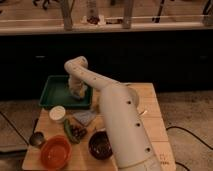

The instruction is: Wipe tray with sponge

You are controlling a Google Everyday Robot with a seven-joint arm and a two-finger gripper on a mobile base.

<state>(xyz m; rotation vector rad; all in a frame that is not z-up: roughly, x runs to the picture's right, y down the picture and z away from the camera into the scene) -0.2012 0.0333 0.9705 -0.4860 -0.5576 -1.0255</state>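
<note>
The green tray (52,95) lies at the table's back left, its long side running left to right. My white arm rises from the lower right, bends at an elbow above the tray, and drops the gripper (78,93) onto the tray's right part. A small pale beige block, the sponge (75,94), shows at the gripper's lower end against the tray floor. The gripper hides most of it, and I cannot tell whether it is gripped.
In front of the tray stand a white cup (57,113), a grey-blue folded cloth (85,118) and a bunch of dark grapes (75,131). An orange bowl (55,151), a dark bowl (100,145) and a small metal cup (36,139) sit near the front edge.
</note>
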